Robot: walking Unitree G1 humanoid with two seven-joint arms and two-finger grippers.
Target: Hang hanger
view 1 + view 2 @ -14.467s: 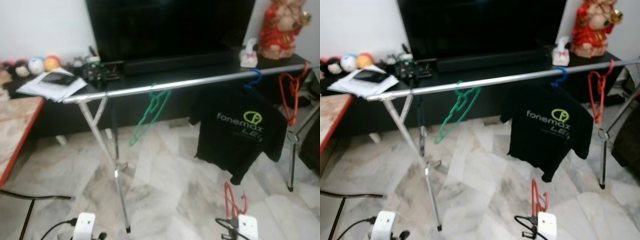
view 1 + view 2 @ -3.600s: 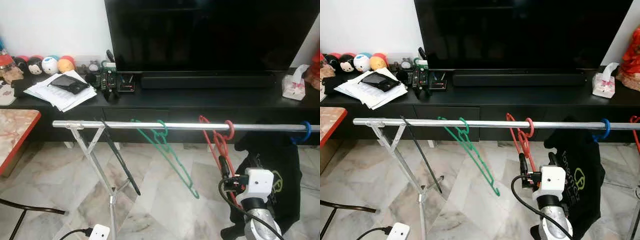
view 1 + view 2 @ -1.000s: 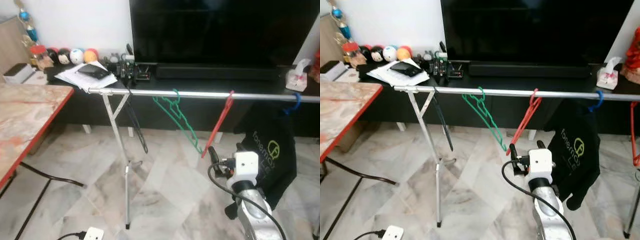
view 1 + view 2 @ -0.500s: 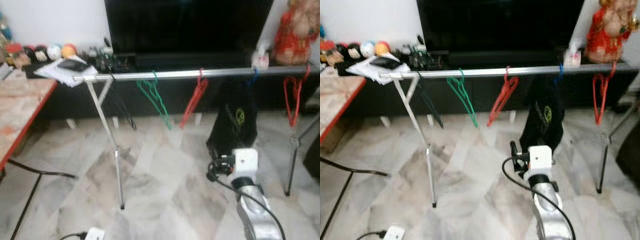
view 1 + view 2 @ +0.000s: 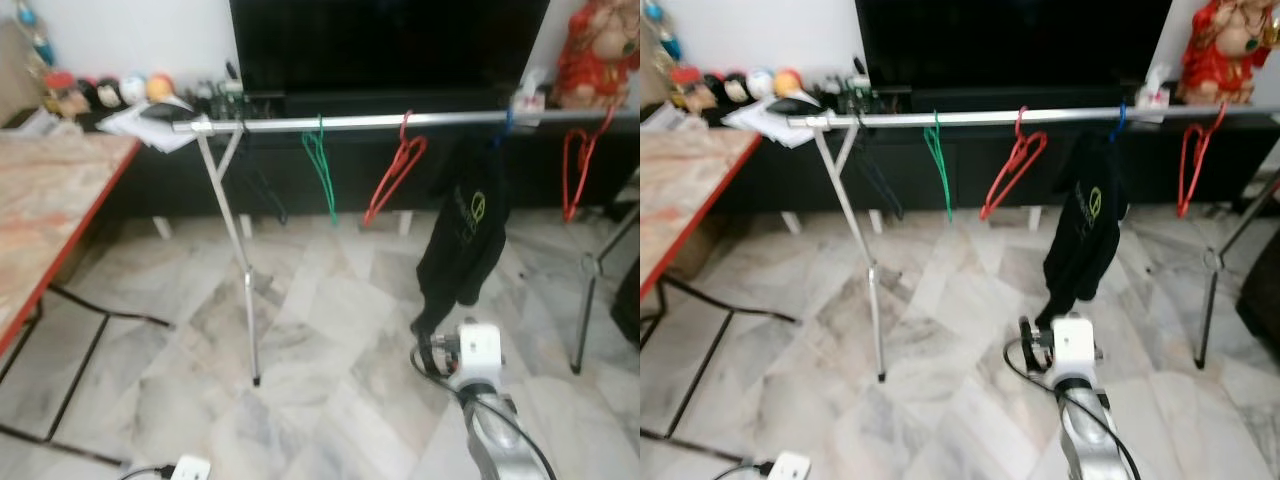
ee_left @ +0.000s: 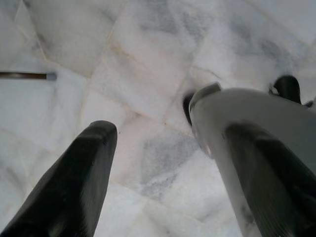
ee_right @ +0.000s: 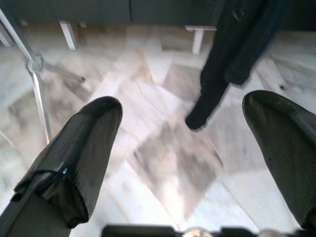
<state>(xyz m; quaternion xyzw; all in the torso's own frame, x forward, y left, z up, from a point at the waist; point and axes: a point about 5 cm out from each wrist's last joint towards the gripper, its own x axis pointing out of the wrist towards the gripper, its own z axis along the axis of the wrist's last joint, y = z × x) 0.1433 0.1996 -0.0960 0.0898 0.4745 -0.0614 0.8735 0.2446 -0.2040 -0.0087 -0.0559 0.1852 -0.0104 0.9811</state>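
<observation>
Chrome rail (image 5: 350, 122): green hanger (image 5: 321, 165), then red hanger (image 5: 396, 170) hooked on, black shirt (image 5: 463, 232), second red hanger (image 5: 574, 170) far right. Hanging looks done. Left gripper (image 6: 163, 163) and right gripper (image 7: 180, 128) both spread wide, empty, over marble floor (image 5: 330, 330).

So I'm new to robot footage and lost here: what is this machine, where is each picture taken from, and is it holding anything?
It is a walking humanoid robot with two arms. The two wide pictures come from cameras on its head, facing a metal clothes rail before a TV. On the rail hang a green hanger, a red hanger, a black T-shirt and another red hanger. The two close pictures look along each wrist's black fingers at the marble floor. The right gripper and the left gripper are open and hold nothing.
</observation>
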